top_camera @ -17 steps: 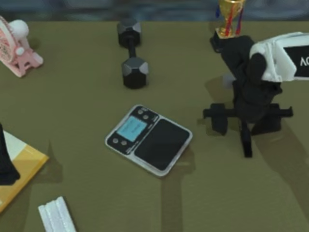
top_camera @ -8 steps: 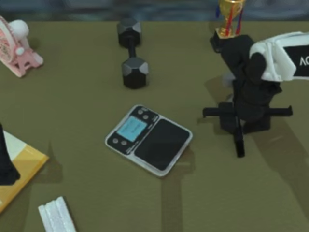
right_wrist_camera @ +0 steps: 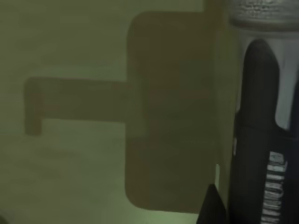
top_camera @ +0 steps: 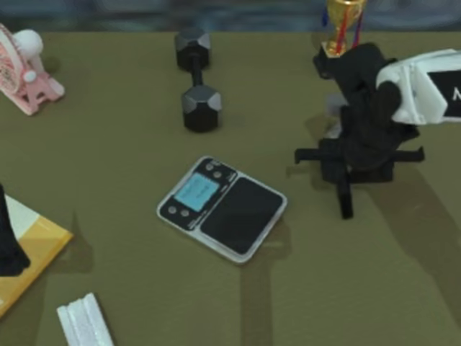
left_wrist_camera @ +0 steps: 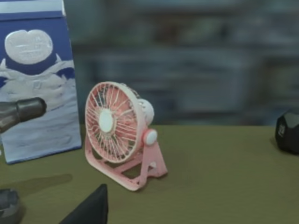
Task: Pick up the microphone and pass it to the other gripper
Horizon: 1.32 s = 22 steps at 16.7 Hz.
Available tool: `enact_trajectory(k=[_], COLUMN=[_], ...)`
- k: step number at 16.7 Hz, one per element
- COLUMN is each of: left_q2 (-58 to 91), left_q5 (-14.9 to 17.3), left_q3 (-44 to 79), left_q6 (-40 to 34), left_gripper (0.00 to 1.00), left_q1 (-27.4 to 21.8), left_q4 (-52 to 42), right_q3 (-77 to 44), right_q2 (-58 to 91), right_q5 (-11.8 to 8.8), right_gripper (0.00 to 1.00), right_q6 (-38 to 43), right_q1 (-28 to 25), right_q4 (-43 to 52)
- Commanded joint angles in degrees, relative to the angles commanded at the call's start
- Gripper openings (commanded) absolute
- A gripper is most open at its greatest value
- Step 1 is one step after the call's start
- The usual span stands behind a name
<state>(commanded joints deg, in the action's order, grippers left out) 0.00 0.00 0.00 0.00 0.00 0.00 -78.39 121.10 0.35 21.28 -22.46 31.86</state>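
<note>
The microphone [top_camera: 345,202] hangs above the table at the right side, its black handle pointing toward the front edge and its silver head [top_camera: 333,119] toward the back. My right gripper [top_camera: 351,160] is shut on its middle, and its shadow lies apart on the table below. In the right wrist view the microphone [right_wrist_camera: 259,140] fills one side beside a black fingertip [right_wrist_camera: 212,207]. The other gripper, my left one [top_camera: 9,252], is parked at the table's left edge. Only one fingertip [left_wrist_camera: 93,207] of it shows in the left wrist view, with nothing beside it.
A black dumbbell [top_camera: 197,79] lies at the back centre. A digital scale [top_camera: 222,207] sits mid-table. A pink fan [top_camera: 25,68] stands back left and a trophy [top_camera: 342,25] back right. A yellow box [top_camera: 39,241] and a white strip [top_camera: 85,321] lie front left.
My right gripper has carried the microphone leftward and toward the back of the table. The left arm has stayed still.
</note>
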Motion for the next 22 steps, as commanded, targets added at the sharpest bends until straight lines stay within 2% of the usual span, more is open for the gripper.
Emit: enact_trajectory(k=[4, 12, 15, 18, 22], left_q2=[0.0, 0.0, 0.0, 0.0, 0.0], left_q5=[0.0, 0.0, 0.0, 0.0, 0.0], left_q3=[0.0, 0.0, 0.0, 0.0, 0.0], left_q6=[0.0, 0.0, 0.0, 0.0, 0.0], left_gripper=[1.00, 1.00, 1.00, 1.00, 1.00], left_q1=[0.0, 0.0, 0.0, 0.0, 0.0], left_q4=[0.0, 0.0, 0.0, 0.0, 0.0], right_q3=[4.2, 16.8, 20.5, 22.8, 23.3], right_q2=[-2.9, -11.4, -15.1, -18.3, -19.3], right_q5=[-4.6, -15.9, -19.4, -21.8, -22.4], right_gripper=[0.00, 0.00, 0.00, 0.00, 0.00], right_q6=[-3.9, -13.8, -17.2, -19.6, -20.3], right_q1=[0.0, 0.4, 0.5, 0.6, 0.7], right_q4=[-15.7, -57.5, -69.9, -77.2, -79.0])
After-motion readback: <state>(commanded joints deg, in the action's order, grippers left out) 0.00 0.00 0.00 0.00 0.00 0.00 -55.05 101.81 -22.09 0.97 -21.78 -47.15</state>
